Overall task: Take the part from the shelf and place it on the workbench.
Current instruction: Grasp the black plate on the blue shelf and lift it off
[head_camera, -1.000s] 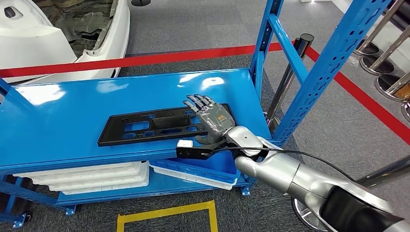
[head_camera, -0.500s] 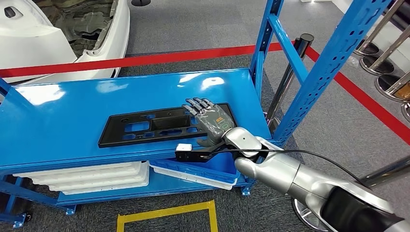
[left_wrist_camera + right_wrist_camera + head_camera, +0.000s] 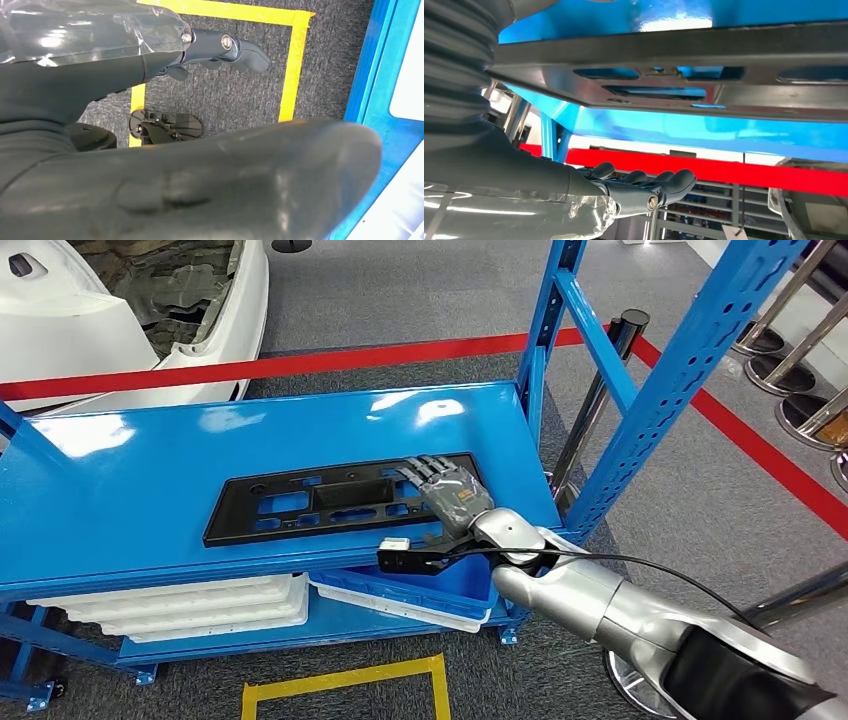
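Observation:
A long flat black part with several cut-outs lies on the blue shelf top. My right hand is stretched out flat over the part's right end, fingers pointing away from me, holding nothing. In the right wrist view the part runs close by, and the straight fingers stand apart from it with a gap between. My left hand hangs by my side over the floor, its fingers loosely extended and holding nothing.
Blue shelf uprights rise just right of the part. White trays and a blue bin sit on the lower shelf. Red barrier tape, a stanchion and a white car body lie beyond. Yellow floor tape marks the carpet.
My right hand has moved down almost in place, ending lower over the part's right end. The part has not moved.

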Tool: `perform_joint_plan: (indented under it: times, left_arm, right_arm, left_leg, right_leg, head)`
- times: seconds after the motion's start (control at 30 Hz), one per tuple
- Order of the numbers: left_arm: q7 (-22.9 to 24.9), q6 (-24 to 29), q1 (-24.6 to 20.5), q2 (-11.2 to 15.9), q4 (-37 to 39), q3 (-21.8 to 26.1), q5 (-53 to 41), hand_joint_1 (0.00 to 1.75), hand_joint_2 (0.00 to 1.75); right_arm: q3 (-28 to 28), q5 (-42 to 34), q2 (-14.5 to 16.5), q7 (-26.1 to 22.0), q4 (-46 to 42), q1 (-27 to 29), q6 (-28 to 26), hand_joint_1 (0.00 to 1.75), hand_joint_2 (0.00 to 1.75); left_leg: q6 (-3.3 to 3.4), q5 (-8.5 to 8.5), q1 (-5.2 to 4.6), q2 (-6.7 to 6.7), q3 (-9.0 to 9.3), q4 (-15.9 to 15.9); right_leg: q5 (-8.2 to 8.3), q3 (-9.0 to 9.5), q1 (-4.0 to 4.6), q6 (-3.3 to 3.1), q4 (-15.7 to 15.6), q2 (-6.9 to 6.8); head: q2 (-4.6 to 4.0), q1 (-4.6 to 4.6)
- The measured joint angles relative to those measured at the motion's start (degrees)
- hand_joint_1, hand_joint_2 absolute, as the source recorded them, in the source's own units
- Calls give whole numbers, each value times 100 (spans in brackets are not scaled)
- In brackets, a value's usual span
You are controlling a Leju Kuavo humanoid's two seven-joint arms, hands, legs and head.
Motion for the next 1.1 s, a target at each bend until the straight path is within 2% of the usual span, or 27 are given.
perform_joint_plan:
  times: [0.63, 1.1]
  left_arm:
    - [89, -2, -10, -2, 0, 0, -1, 0, 0]
    - [140, 44, -16, -2, 0, 0, -2, 0, 0]
  right_arm:
    - [0, 231, 10, -31, 459, -19, -147, 0, 175]
    - [0, 645, 142, 3, 1053, -116, -816, 0, 175]
  left_leg:
    - [0, 0, 0, 0, 0, 0]
    - [1, 0, 0, -1, 0, -1]
  right_leg:
    - [0, 1, 0, 0, 0, 0]
    - [0, 0, 0, 0, 0, -1]
  head:
    - [0, -1]
    - [0, 0]
